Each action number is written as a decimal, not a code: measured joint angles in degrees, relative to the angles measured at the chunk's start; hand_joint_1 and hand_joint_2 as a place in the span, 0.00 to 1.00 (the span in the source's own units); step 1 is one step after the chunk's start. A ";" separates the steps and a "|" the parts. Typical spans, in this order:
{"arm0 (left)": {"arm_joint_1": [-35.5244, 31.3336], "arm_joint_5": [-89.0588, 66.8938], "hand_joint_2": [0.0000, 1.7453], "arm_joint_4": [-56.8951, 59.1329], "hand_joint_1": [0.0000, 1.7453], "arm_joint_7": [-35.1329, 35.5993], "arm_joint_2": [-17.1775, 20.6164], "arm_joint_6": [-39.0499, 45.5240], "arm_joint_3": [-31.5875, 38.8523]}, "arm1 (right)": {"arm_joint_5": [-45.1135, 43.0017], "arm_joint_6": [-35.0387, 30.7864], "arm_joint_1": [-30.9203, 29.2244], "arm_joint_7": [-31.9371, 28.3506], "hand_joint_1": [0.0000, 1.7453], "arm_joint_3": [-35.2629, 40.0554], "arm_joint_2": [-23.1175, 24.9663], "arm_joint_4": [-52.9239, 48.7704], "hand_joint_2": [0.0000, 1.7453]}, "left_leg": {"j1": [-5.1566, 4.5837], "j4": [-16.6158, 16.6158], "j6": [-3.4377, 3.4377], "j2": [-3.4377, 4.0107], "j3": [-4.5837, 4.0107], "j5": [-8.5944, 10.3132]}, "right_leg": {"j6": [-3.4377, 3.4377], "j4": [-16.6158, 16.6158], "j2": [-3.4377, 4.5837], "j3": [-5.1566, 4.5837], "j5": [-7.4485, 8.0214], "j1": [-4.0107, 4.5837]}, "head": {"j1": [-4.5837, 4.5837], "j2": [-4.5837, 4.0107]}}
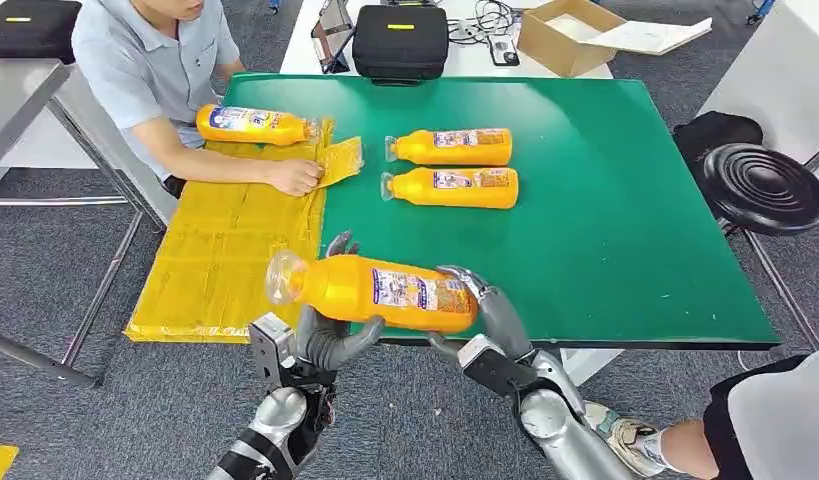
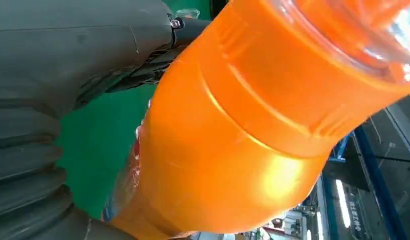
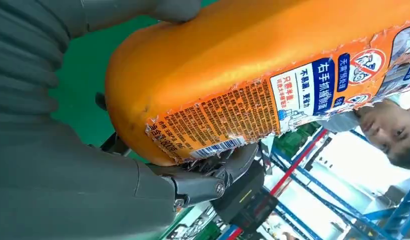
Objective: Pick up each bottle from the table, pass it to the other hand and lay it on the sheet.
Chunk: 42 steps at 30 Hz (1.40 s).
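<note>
An orange bottle [image 1: 375,291] with a labelled body hangs lying sideways over the table's near edge. My left hand [image 1: 330,335] supports it near its clear neck, and my right hand [image 1: 490,310] grips its base end. Close up, the bottle [image 2: 233,130] lies against my left hand [image 2: 57,100], and its labelled base [image 3: 253,75] sits in my right hand [image 3: 82,165]. Two more orange bottles [image 1: 450,147] [image 1: 453,188] lie side by side on the green table [image 1: 605,230]. Another bottle [image 1: 253,124] lies at the far end of the yellow sheet [image 1: 230,250].
A person [image 1: 155,70] sits at the table's left far corner, one hand [image 1: 293,177] resting on the sheet. A black case [image 1: 400,42] and a cardboard box [image 1: 565,35] stand behind the table. A black stool [image 1: 765,187] is at the right; another person's leg [image 1: 685,445] is near my right arm.
</note>
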 measured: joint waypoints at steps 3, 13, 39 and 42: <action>0.39 0.06 1.00 -0.99 0.00 -1.27 0.00 -2.58 -0.37 | -0.13 0.37 -0.11 0.00 1.00 1.09 0.53 0.04 1.00 | 0.00 0.00 0.00 0.02 -0.01 0.00 | 0.00 0.00 0.01 -0.01 0.00 0.00 | -0.02 0.00; 1.06 9.08 1.00 -3.85 1.00 2.03 0.02 -14.79 -1.29 | -2.03 3.12 -2.33 -0.11 1.00 3.73 3.08 3.41 1.00 | 0.00 -0.01 0.00 0.00 -0.01 0.01 | 0.00 0.00 0.00 -0.02 0.00 0.00 | 0.00 0.00; -0.07 -0.53 1.00 -4.33 0.00 -0.59 0.68 -12.97 -3.13 | -3.23 3.50 -2.24 -0.09 1.00 6.53 6.05 10.03 1.00 | 0.00 -0.01 0.00 -0.01 -0.03 0.01 | 0.00 0.00 0.00 -0.03 0.00 0.00 | 0.00 0.00; -0.07 -5.43 1.00 -4.35 0.00 -1.53 0.92 -8.38 -3.78 | -3.63 3.63 -2.24 -0.09 1.00 6.32 6.05 10.10 1.00 | 0.00 -0.01 0.00 0.00 -0.03 0.00 | 0.00 0.00 0.00 -0.03 0.00 0.00 | 0.00 0.00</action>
